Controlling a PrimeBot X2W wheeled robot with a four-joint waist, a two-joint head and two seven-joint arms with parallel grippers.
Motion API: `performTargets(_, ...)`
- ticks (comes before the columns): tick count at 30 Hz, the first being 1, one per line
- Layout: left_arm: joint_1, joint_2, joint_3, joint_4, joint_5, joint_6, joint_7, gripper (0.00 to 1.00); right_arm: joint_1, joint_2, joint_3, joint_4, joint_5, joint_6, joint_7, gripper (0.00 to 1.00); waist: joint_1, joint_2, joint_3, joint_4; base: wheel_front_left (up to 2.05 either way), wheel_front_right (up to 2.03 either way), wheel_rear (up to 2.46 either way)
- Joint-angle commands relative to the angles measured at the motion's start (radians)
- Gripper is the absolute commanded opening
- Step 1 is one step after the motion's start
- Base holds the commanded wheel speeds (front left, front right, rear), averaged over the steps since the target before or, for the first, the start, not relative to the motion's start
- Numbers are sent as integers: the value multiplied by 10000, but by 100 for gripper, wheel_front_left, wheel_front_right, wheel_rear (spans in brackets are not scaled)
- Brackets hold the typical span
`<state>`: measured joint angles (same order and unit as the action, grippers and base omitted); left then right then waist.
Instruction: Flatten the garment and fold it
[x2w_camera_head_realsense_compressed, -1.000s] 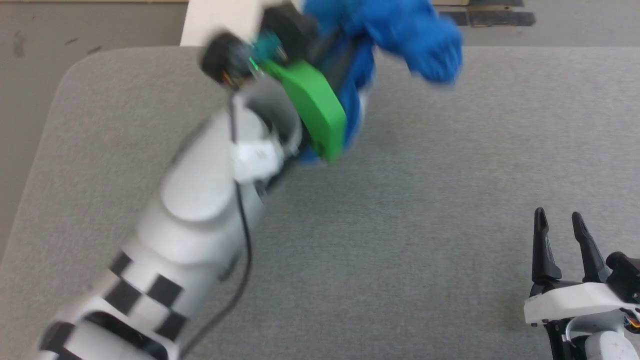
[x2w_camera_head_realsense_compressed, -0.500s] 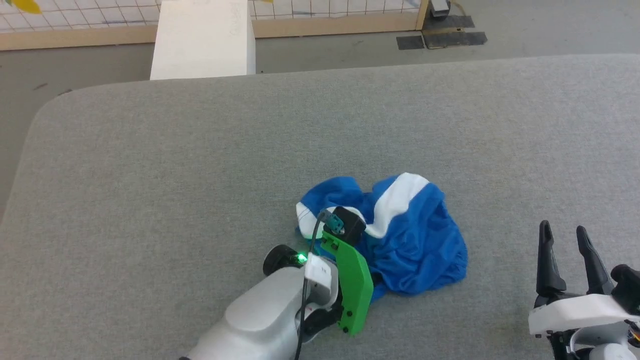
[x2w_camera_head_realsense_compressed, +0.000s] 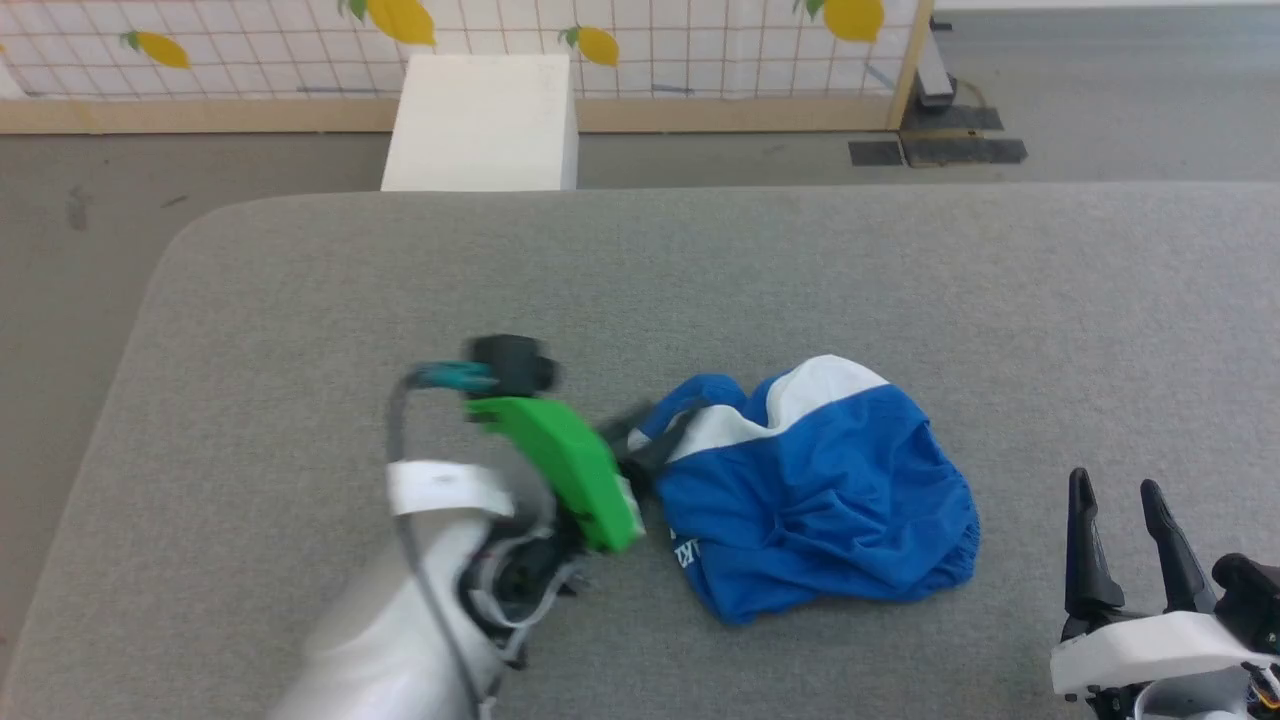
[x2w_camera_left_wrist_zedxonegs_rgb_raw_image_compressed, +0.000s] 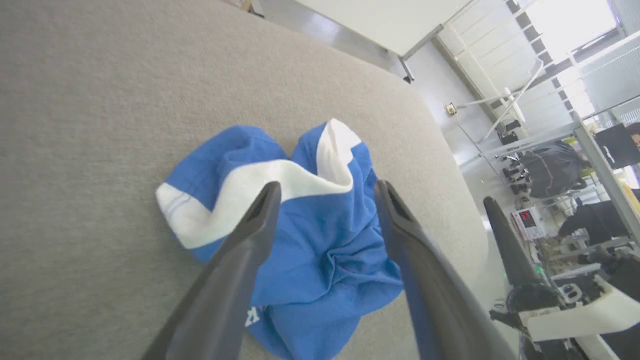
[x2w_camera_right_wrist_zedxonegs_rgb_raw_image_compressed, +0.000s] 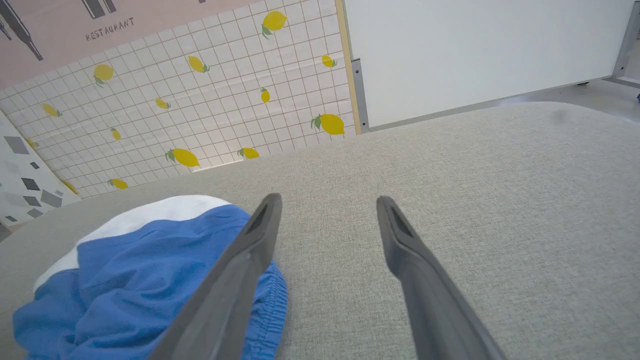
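Lying crumpled in a loose heap a little right of the tabletop's (x2w_camera_head_realsense_compressed: 300, 300) middle, the garment (x2w_camera_head_realsense_compressed: 820, 490) is showing blue cloth, a white side stripe (x2w_camera_left_wrist_zedxonegs_rgb_raw_image_compressed: 235, 195) and a scrap of white print (x2w_camera_head_realsense_compressed: 683, 552). The left pincer (x2w_camera_left_wrist_zedxonegs_rgb_raw_image_compressed: 327, 187) is hovering over the tabletop's middle with its fingers spread, one tip above the stripe, pinching nothing. The right pincer (x2w_camera_head_realsense_compressed: 1113, 487) is waiting toward the tabletop's near right side, likewise spread and carrying nothing. The cloth is looking thin, light and limp, so it is probably going to slide and bunch on the tabletop rather than keep a shape. The surest hold is likely sitting at the gathered hem (x2w_camera_head_realsense_compressed: 962, 545) or the stripe's edge, where few layers are stacking.
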<state>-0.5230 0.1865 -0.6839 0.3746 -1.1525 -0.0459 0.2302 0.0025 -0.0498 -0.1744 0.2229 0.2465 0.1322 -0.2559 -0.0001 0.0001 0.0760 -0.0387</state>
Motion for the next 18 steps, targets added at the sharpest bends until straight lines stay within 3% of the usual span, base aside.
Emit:
performTargets(1, 297, 344, 356, -273, 178, 176, -666, 100, 112, -4, -23, 25, 32, -15, -58, 100, 1, -1, -247, 233, 0, 0, 0)
performTargets(8, 1742, 1366, 1584, -1138, 2027, 1378, -4500, 100, 179, -4, 110, 166, 41, -15, -58, 100, 1, -1, -504, 360, 0, 0, 0)
performTargets(10, 2139, 1467, 1977, -1420, 2783, 1788, -4850, 100, 181, -4, 251, 347, 20, -15, -52, 100, 1, -1, -508, 380, 0, 0, 0)
performTargets(14, 3174, 975, 3561, -2874, 4911, 2399, -4913, 100, 1, -4, 247, 573, -40, -15, 296, 100, 1, -1, -431, 474, 0, 0, 0)
performTargets(18, 4347, 299, 4354, -3674, 6523, 2298, -4916, 100, -317, -4, 236, 589, -154, -15, 854, 100, 1, -1, -362, 490, 0, 0, 0)
